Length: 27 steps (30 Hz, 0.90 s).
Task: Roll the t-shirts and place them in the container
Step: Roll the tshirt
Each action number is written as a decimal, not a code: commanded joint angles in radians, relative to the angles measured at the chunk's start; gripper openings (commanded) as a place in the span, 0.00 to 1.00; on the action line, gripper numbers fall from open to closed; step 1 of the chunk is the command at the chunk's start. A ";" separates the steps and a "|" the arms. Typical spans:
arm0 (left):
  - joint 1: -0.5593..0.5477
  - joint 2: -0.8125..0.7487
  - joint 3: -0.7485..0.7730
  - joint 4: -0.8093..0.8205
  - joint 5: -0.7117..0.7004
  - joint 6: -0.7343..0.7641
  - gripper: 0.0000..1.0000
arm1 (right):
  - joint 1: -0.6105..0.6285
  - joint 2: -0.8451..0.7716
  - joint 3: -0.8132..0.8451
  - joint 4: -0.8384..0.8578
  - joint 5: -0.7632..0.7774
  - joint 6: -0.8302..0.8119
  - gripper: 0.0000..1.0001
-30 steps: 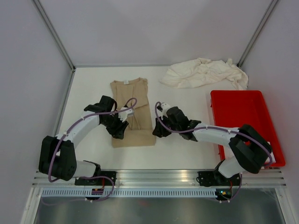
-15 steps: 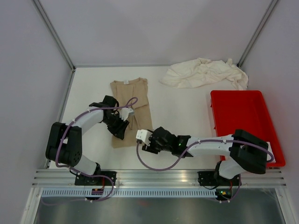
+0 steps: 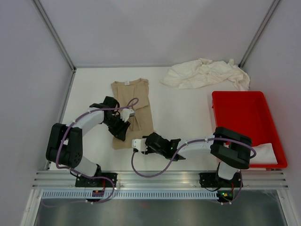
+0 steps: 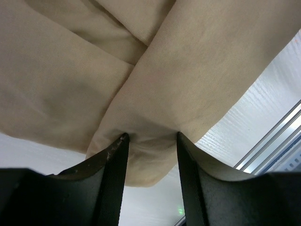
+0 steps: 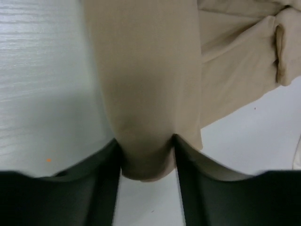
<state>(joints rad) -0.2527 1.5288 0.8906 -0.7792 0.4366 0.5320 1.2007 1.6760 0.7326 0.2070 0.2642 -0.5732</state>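
A tan t-shirt (image 3: 133, 106), folded into a long strip, lies flat at the table's left centre with its neck label at the far end. My left gripper (image 3: 120, 130) is at the strip's near left edge. In the left wrist view, a bulge of tan t-shirt (image 4: 155, 84) fills the gap of the left gripper (image 4: 150, 137) and touches both fingers. My right gripper (image 3: 142, 141) is at the near hem. The tan t-shirt (image 5: 146, 84) is bunched in the right gripper (image 5: 145, 140). Cream-white t-shirts (image 3: 206, 74) lie crumpled at the back right.
A red tray (image 3: 242, 101) stands along the right side, with a white cloth (image 3: 266, 153) in its near corner. The metal rail (image 3: 160, 178) runs along the near edge by both arm bases. Frame posts rise at the back corners.
My right arm swung from the shirt's right edge down and left to its near hem. The left gripper stayed at the near left edge while its elbow drew in.
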 commanded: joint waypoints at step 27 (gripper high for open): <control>-0.175 -0.354 -0.090 -0.224 0.010 0.453 0.91 | -0.294 -0.119 0.068 -0.173 -0.689 0.559 0.03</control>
<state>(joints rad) -0.4229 1.1923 0.8303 -0.9787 0.4465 0.9070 0.9325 1.5940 0.7883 -0.0006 -0.3256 -0.0986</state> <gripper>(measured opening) 0.892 0.101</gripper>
